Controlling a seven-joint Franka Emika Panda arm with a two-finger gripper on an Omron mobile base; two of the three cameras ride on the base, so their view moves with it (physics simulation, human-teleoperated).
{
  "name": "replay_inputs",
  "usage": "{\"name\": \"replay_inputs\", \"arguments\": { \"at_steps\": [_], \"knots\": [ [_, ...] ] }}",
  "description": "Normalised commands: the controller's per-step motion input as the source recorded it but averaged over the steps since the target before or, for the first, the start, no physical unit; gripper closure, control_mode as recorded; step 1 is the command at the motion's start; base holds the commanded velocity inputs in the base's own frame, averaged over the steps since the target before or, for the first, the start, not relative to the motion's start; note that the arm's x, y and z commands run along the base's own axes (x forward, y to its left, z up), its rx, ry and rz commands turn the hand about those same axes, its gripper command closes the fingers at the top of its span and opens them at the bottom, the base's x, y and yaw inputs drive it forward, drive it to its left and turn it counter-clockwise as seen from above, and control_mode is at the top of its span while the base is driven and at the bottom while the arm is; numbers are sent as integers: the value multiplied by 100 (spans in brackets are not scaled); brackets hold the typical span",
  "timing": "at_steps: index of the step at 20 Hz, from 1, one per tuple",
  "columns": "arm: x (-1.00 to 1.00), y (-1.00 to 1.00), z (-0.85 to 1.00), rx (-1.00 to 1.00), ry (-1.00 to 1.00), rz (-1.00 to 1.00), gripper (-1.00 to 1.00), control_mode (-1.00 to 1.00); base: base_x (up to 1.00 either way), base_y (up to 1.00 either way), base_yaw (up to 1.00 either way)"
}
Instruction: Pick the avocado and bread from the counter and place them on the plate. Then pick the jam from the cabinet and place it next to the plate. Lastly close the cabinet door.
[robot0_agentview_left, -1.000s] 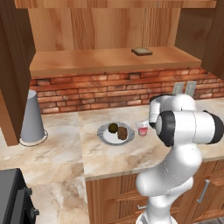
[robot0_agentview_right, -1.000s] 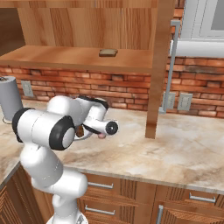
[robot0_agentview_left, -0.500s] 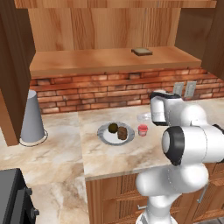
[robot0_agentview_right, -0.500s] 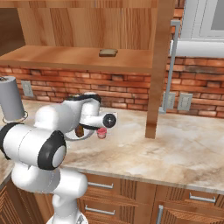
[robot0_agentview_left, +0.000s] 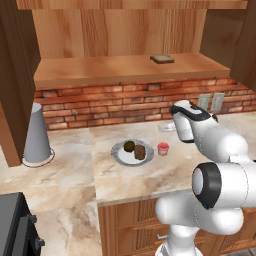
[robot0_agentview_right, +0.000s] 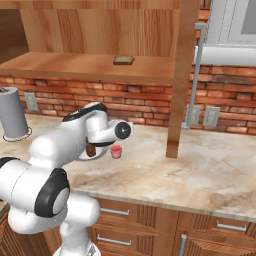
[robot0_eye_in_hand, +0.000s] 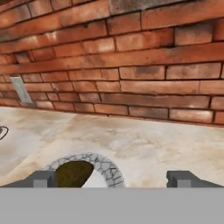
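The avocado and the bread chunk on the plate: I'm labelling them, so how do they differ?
The avocado is a round olive-brown ball; the bread is a blocky, darker brown chunk. The avocado sits toward the brick wall, the bread toward the counter's front edge. Both are about the same size and lie side by side on the fluted plate.

Left base view looked forward and down from behind-left of arm; right base view from behind-right. Both shared beige marbled stone bench and red brick wall. Hand view sat low, near bench, facing brick wall.
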Motion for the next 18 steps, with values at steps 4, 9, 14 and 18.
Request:
{"name": "replay_inputs", "arguments": {
  "at_steps": [4,9,14,18],
  "knots": [
    [-43,0,39,0,0,0,-100,-100,0,0,0],
    [-66,1,41,-1,-6,0,-100,-100,0,0,0],
    [-64,0,64,-1,-20,0,-100,-100,0,0,0],
    [-73,-6,63,-3,-21,-2,-100,-100,0,0,0]
  ]
}}
